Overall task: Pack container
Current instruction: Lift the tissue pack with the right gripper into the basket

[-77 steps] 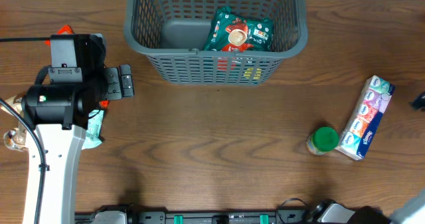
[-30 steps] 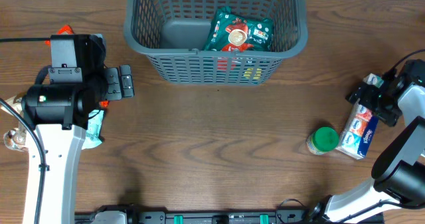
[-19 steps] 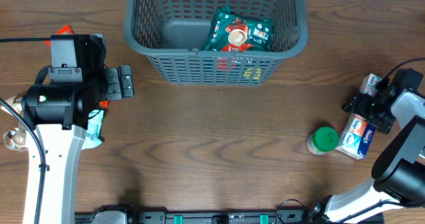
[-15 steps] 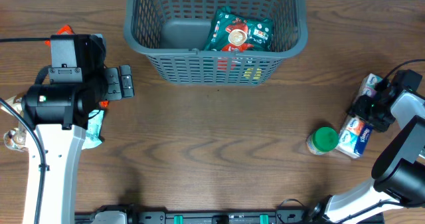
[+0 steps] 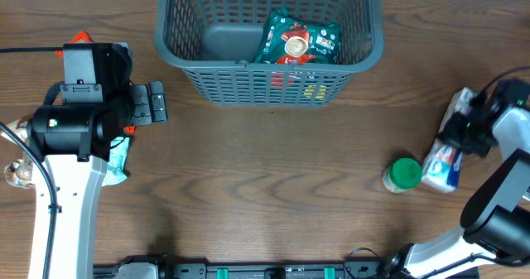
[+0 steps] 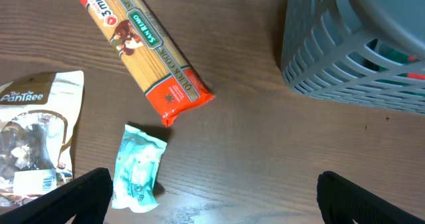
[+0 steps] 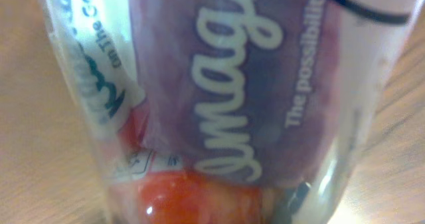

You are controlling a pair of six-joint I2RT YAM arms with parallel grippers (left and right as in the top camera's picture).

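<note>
The container (image 5: 364, 51), a dark grey slatted basket, stands at the back centre with a green snack bag (image 5: 296, 39) lying inside; its corner also shows in the left wrist view (image 6: 319, 58). At the right edge my right gripper (image 5: 464, 132) is shut on a tissue pack (image 5: 441, 168), squeezing its middle. That pack (image 7: 232, 98) fills the right wrist view, so the fingers there are hidden. My left gripper (image 5: 154, 103) hangs open over bare table at the left, well apart from the basket; in its wrist view the gripper (image 6: 212, 201) has nothing between its fingers.
A green-lidded jar (image 5: 403, 174) stands just left of the tissue pack. Under the left arm lie a red spaghetti pack (image 6: 143, 51), a teal packet (image 6: 138, 165) and a white PanTree bag (image 6: 33, 134).
The right arm came in from the right edge, settled over the tissue pack and shut its jaws on it, pinching the pack's middle. The left arm has not moved.
</note>
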